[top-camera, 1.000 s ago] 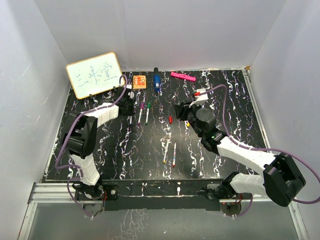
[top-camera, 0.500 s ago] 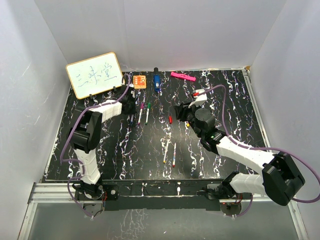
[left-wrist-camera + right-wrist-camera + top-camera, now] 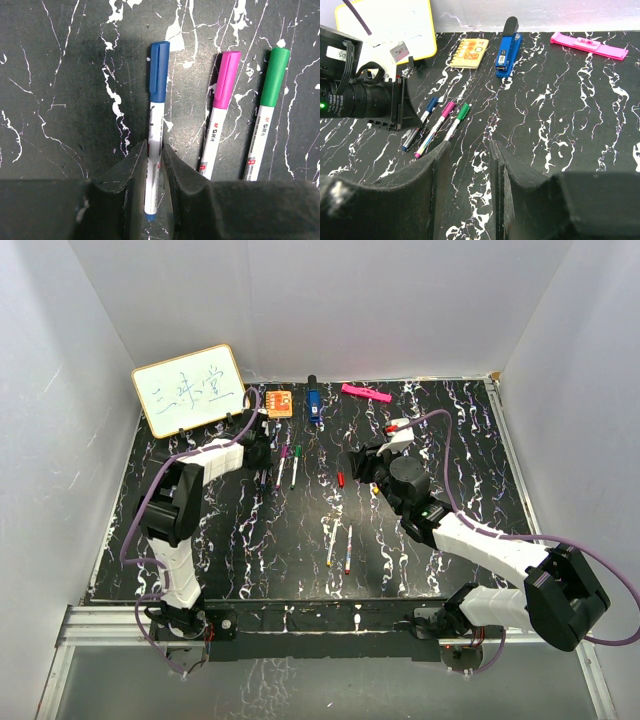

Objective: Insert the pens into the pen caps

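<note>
The left end effector [image 3: 154,150] sat low on the table [image 3: 60,100], jaws closely flanking the barrel of the blue-capped pen [image 3: 156,120] at the frame's centre; whether they pinched it could not be told. The pink-capped pen [image 3: 220,115] lay near, to its right. A skewed withdrawal might roll the blue pen into it. The right end effector [image 3: 466,165] hung part open, empty.

White walls [image 3: 330,300] on 3 sides, black marbled tabletop [image 3: 250,540], alu rail [image 3: 100,625] near edge
</note>
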Robot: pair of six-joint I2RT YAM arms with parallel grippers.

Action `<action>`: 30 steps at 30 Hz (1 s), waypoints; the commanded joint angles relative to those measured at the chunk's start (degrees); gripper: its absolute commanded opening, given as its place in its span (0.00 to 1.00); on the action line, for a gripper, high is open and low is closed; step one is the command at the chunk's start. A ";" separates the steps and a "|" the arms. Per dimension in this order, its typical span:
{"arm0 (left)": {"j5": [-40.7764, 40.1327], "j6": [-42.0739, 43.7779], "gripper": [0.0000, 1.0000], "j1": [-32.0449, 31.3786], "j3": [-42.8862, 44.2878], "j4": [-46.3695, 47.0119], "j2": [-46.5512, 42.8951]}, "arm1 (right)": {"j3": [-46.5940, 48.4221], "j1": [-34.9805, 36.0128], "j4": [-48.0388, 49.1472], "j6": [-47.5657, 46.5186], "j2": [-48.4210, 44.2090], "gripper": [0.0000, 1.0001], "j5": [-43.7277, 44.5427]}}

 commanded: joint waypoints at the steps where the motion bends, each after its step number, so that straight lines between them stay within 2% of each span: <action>1: -1.42 -0.10 0.19 0.31 1.75 -1.99 -4.34 | 0.84 0.36 2.48 0.15 -0.32 0.34 -0.21; 15: -1.05 -0.03 0.26 0.26 0.81 -2.53 -11.27 | 1.23 0.36 2.75 -0.07 -0.51 0.35 0.10; 19: 2.75 0.27 0.17 0.11 -1.86 -2.67 -15.22 | 1.25 0.25 2.48 1.15 -0.69 0.39 4.04; 21: 5.09 0.35 0.16 -0.58 -3.83 -3.01 -17.39 | 1.06 0.13 2.78 1.78 -0.92 0.40 5.83; 25: 6.43 1.41 0.19 -4.72 -7.35 -4.35 -21.88 | 1.13 -0.73 2.83 3.13 -0.69 0.44 7.10; 30: 6.27 2.00 0.24 -13.98 -9.56 -8.78 -24.32 | 2.29 -1.15 0.18 4.89 0.02 0.45 11.94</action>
